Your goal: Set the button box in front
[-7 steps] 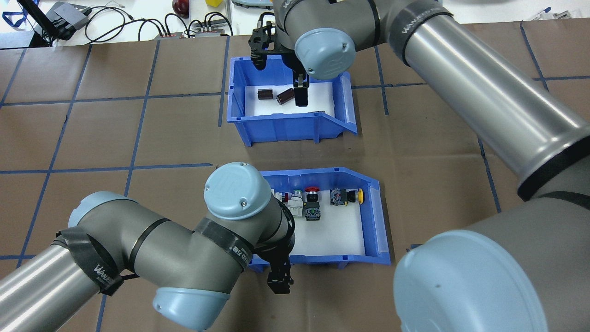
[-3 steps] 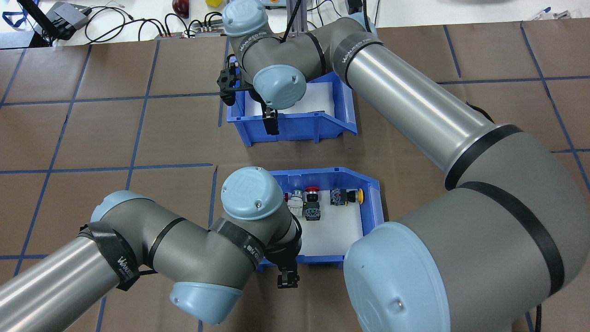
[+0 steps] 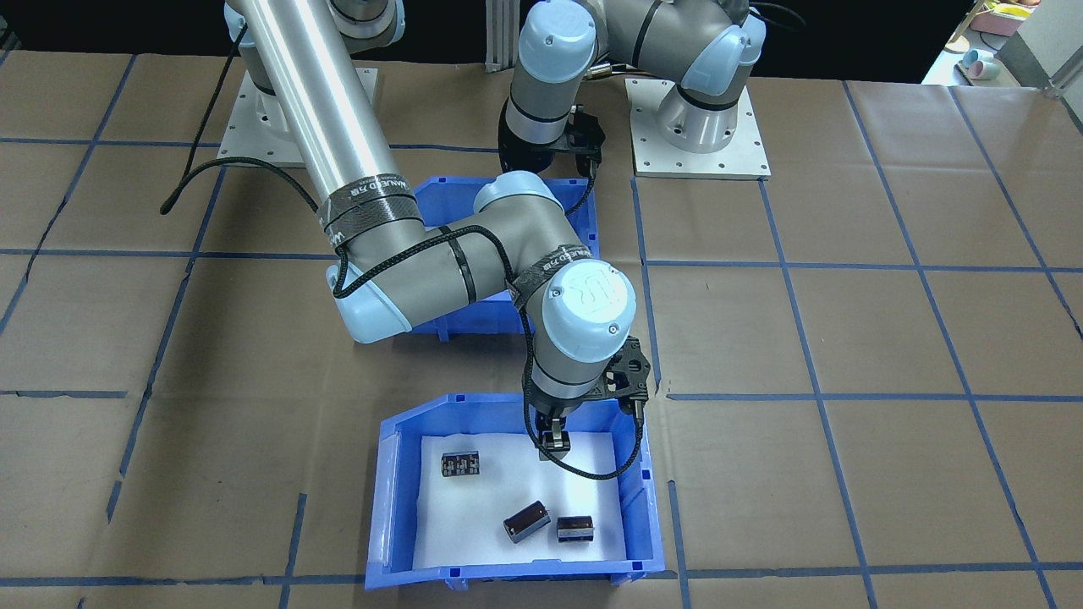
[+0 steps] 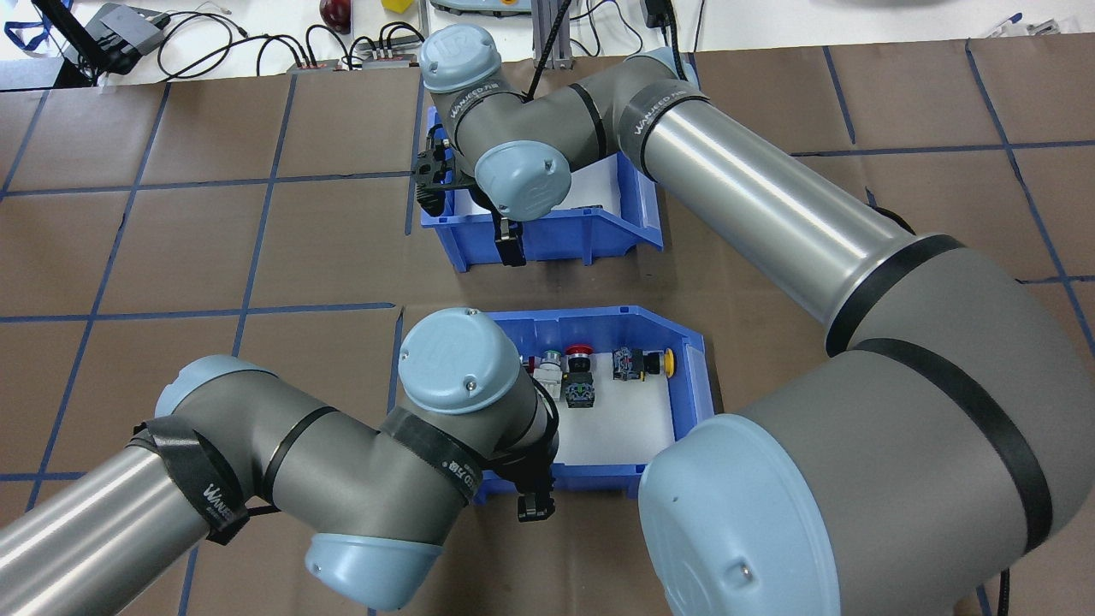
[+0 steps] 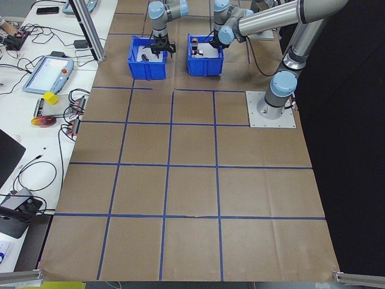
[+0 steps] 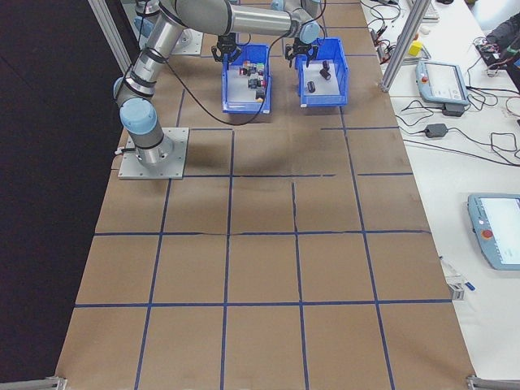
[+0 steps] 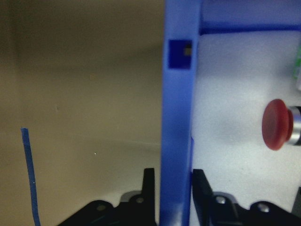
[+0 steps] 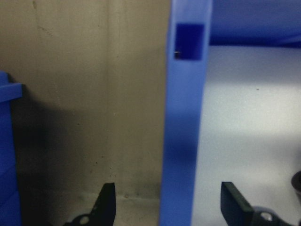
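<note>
Seen from overhead: left gripper (image 4: 535, 506) down at the near wall of the button box (image 4: 689, 376), the bulk of the left arm covering that box's left end. In the left wrist view, hidden detail made plain: jaws narrow, pressed on either side of the blue wall, one finger outside over the brown desk (image 7: 84, 117), one inside over the white liner; a red mushroom cap (image 7: 277, 125) lying just right of that wall. Button box itself: blue plastic, sloped cut-out end on the right, white liner, a row of small switches along its far side, red, green and yellow (image 4: 669, 363) caps among them.

Beyond the button box, the second blue bin (image 4: 560, 235), with the right gripper (image 4: 511, 244) over its near wall. Right wrist view: jaws wide, straddling that wall, touching nothing. From the front-facing camera only: three black parts (image 3: 525, 519) on this bin's liner, while the button box sits mostly hidden behind the right arm.
</note>
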